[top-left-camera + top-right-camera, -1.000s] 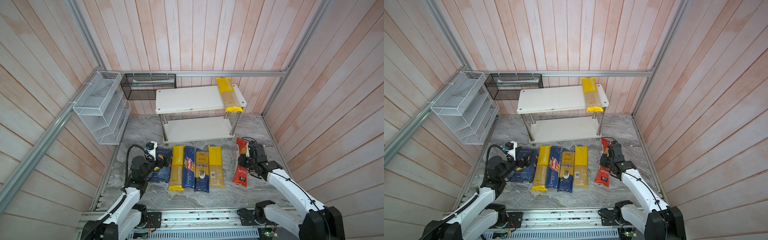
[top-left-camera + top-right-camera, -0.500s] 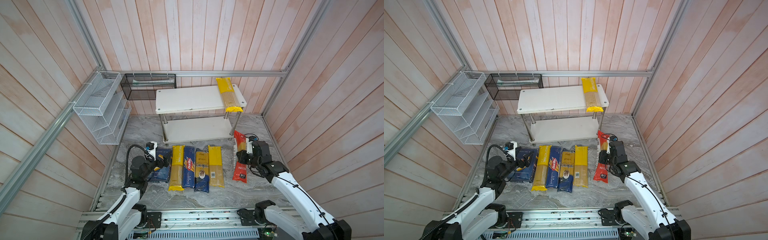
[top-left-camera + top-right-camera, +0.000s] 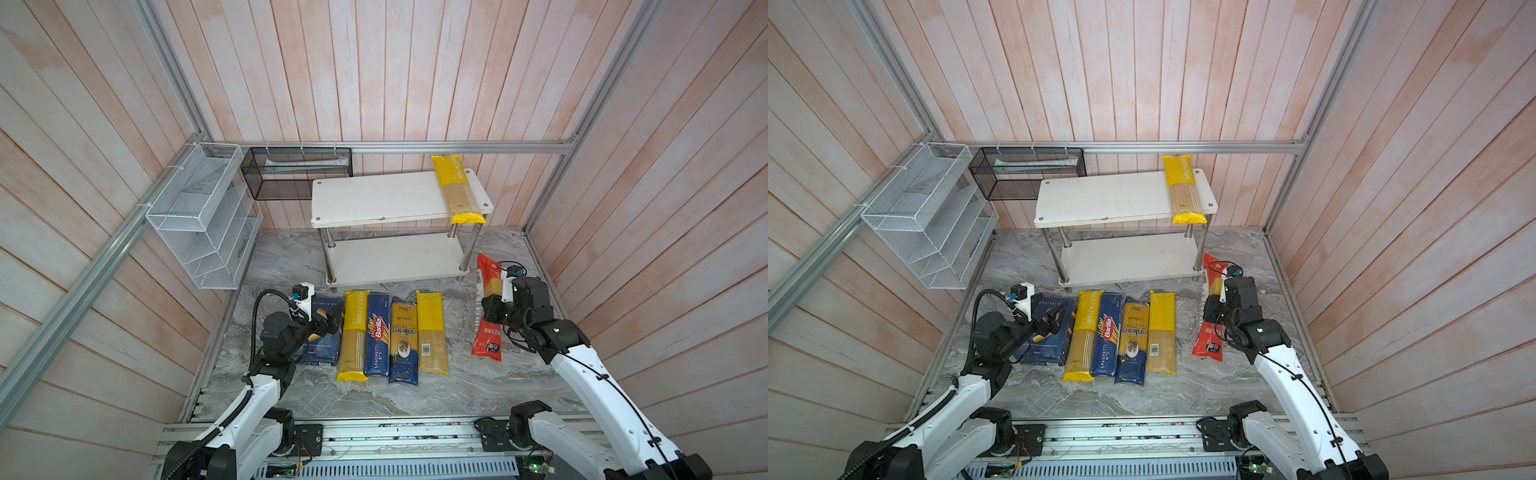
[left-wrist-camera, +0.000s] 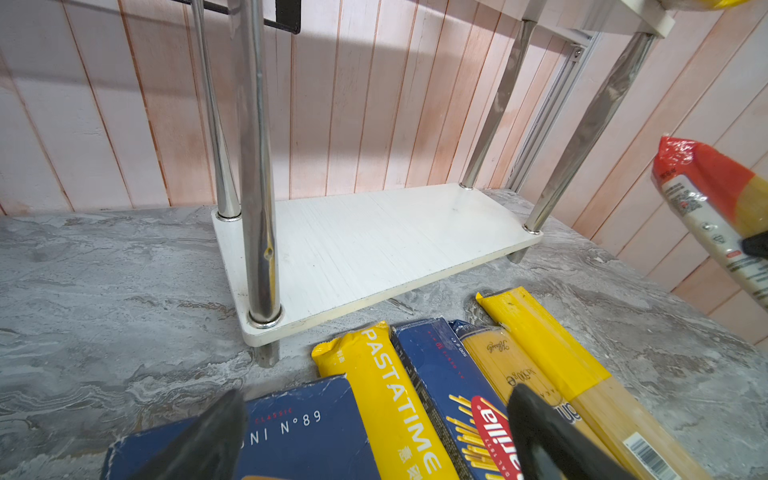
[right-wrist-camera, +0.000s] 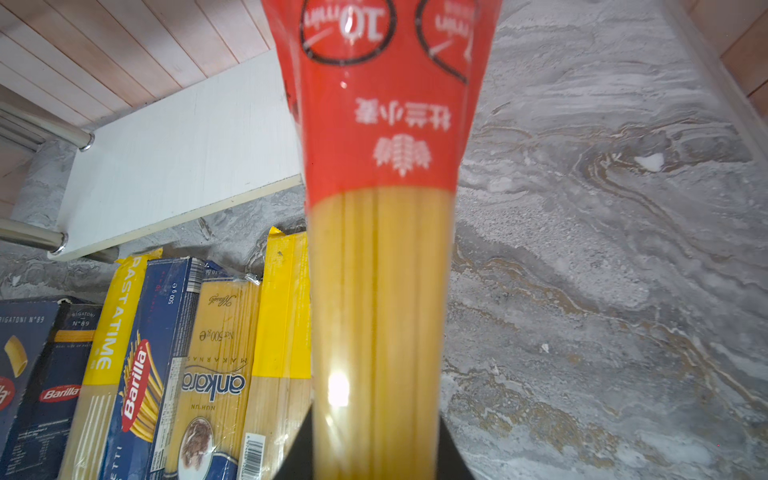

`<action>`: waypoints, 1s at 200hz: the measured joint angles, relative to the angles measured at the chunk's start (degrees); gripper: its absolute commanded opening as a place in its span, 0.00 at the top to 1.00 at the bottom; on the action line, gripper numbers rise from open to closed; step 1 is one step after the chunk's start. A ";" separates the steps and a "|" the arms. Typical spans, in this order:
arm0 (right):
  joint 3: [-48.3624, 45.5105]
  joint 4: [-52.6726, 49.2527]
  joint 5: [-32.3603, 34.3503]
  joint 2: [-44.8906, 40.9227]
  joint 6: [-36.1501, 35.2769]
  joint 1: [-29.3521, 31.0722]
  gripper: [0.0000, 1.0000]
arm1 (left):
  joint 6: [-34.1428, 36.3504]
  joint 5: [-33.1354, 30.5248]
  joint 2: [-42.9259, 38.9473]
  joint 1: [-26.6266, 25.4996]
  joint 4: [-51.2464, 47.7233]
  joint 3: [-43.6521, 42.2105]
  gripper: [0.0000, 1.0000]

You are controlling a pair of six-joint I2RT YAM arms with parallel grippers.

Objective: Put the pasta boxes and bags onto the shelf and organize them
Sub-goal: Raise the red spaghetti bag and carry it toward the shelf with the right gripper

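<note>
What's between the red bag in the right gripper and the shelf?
Nothing visible. The right gripper holds the red spaghetti bag near the shelf's right end. One yellow PASTATIME bag lies on the top board's right end; both boards are otherwise bare.

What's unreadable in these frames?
- Right gripper: in the right wrist view the red bag hides its jaws, and the bag's far end runs off frame.
- Wide Barilla box: both top views, left arm covers part; left wrist view cuts it off.
- Black mesh basket contents: both top views, pale item behind mesh, too small to identify.
- Left gripper: left wrist view, fingers blurred; contact with box unclear.
</note>
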 measured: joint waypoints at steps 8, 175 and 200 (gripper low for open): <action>0.63 -0.26 0.04 -0.04 -0.37 -0.83 1.00 | -0.02 0.00 0.00 0.00 0.00 0.00 0.00; 23.34 -4.66 -0.26 7.72 -6.99 -5.88 1.00 | -0.02 0.00 0.00 0.00 0.00 0.00 0.00; 25.44 -5.64 -0.33 9.03 -7.85 -5.88 1.00 | 0.00 0.00 0.00 0.00 0.00 0.00 0.00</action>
